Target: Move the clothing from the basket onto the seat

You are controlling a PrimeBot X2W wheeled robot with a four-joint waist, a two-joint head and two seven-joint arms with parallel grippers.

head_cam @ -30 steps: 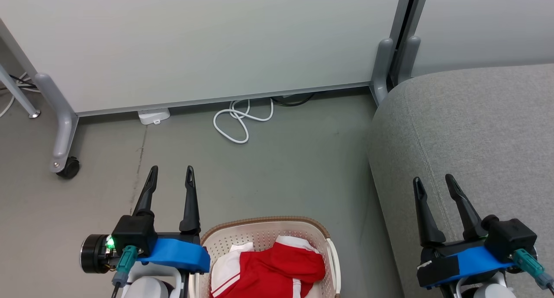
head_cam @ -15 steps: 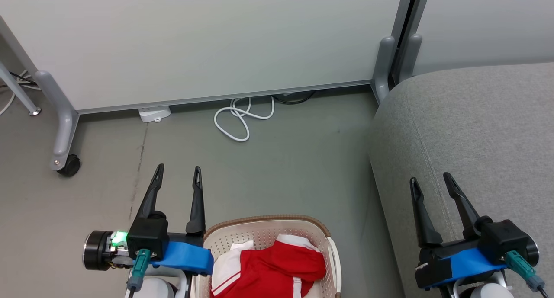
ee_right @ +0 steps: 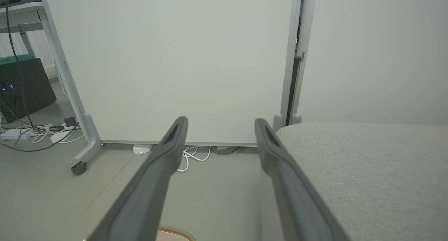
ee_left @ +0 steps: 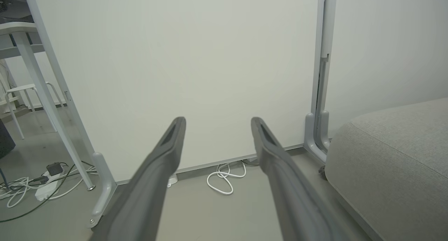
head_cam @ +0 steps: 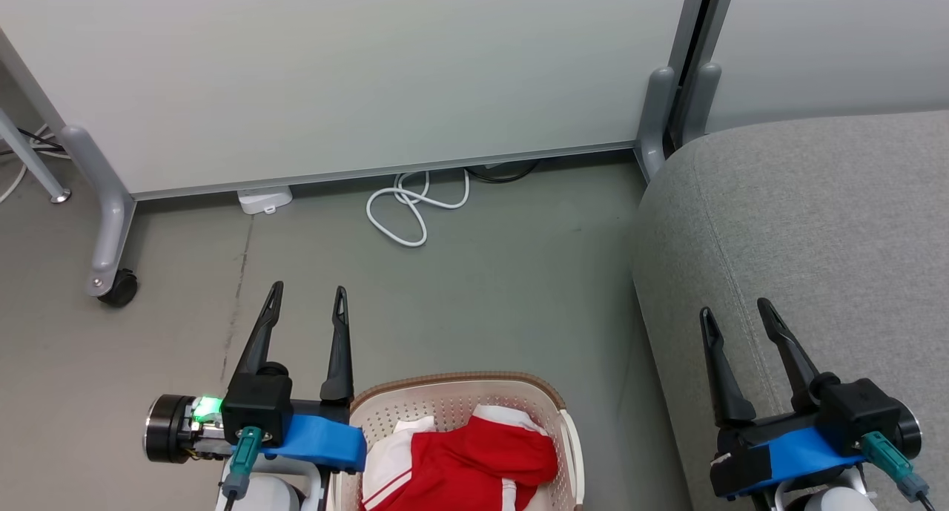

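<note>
1 mover: left hand (head_cam: 309, 288) edged right, nearer the basket (head_cam: 445, 378); clothing (head_cam: 474, 459) unmoved.

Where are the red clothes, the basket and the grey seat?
clothing (head_cam: 474, 463), head view, on the red fabric heaped in the basket.
basket (head_cam: 452, 406), head view, on its perforated far wall.
seat (head_cam: 815, 222), head view, on its bare grey top.

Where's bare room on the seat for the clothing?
The seat is bare from its rounded left edge to the wall panel, save its near part under the open right hand. Crowded: the basket, holding the clothing, left hand beside it.
</note>
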